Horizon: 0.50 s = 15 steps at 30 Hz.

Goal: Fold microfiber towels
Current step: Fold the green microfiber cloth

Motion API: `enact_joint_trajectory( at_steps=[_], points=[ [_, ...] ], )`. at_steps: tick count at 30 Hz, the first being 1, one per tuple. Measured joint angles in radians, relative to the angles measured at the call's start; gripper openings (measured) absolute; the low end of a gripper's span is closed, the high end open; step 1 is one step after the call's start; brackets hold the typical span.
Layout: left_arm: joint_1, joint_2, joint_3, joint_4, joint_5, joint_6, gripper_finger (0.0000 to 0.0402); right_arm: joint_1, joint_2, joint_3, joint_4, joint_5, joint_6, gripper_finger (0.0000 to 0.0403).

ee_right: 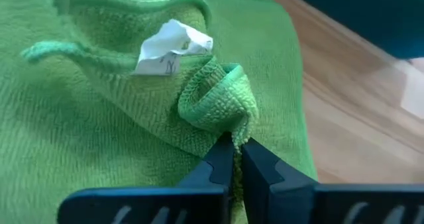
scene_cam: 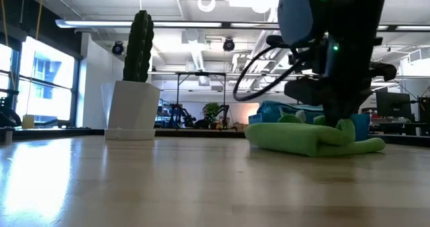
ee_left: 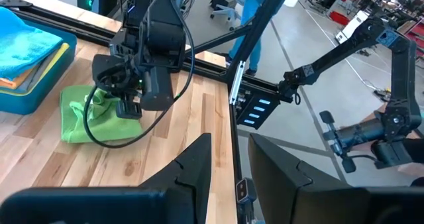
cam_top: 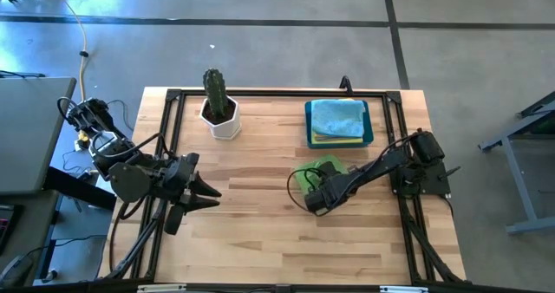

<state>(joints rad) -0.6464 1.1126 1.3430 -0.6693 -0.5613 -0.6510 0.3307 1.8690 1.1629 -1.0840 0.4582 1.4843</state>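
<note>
Green towel (ee_right: 99, 118) is pinched at a bunched corner by right gripper (ee_right: 233, 151), jaws closed, probably for folding it over; left gripper (cam_top: 204, 192) waits half-open, empty.

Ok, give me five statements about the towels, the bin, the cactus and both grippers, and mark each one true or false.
1. The right gripper is shut on a fold of the lime green towel. True.
2. The blue bin is empty. False: it holds folded cloths, with a light blue towel on top and a yellow edge showing beneath.
3. The left gripper is holding a corner of the green towel. False: it hangs over bare wood at the table's left side, holding nothing.
4. The potted cactus stands upright near the table's far edge. True.
5. The lime green towel lies inside the bin. False: it lies on the wooden table in front of the bin.
</note>
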Motion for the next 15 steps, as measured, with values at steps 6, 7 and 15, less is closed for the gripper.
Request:
enact_joint_trajectory(
  at_steps=[6,7,15],
  points=[
    [0.000,0.000,0.000,0.000,0.000,0.000,0.0090,0.031,0.000,-0.014,0.000,0.092,0.001,0.0002],
    [0.000,0.000,0.000,0.001,-0.001,0.000,0.0090,0.033,0.000,-0.013,0.000,0.102,0.001,0.0002],
    [0.000,0.000,0.000,0.001,-0.003,0.000,0.0090,0.051,0.000,-0.011,-0.042,0.214,0.040,0.0002]
  ],
)
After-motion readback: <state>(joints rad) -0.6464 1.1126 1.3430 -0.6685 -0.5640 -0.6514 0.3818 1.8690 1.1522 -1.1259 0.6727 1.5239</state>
